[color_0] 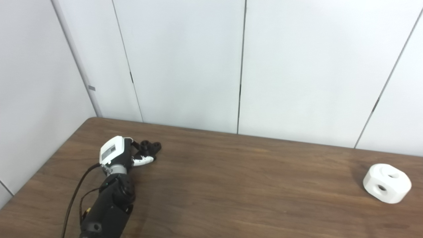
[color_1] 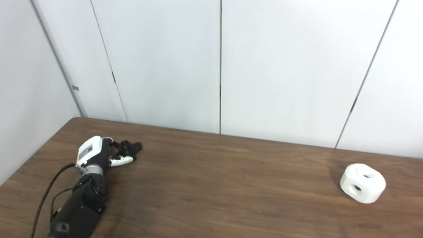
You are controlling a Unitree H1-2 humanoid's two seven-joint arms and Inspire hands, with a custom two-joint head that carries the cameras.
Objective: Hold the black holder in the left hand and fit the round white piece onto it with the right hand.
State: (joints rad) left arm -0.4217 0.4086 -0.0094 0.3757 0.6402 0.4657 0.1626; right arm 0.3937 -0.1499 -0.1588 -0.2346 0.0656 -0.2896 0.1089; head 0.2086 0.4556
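The black holder (color_0: 150, 146) lies on the brown table (color_0: 231, 185) at the far left, with its round sockets facing up. My left hand (color_0: 124, 153) is right at it. The dark fingers (color_0: 134, 143) reach behind the holder, and the white-tipped thumb lies just in front of it. Whether the hand grips the holder or only flanks it is not visible. The round white piece (color_0: 387, 182), a chunky block with two holes, rests alone on the table at the far right. My right hand is out of view.
White wall panels (color_0: 211, 66) stand close behind the table's far edge, and another panel runs along its left edge. A black cable (color_0: 74, 195) hangs beside my left forearm.
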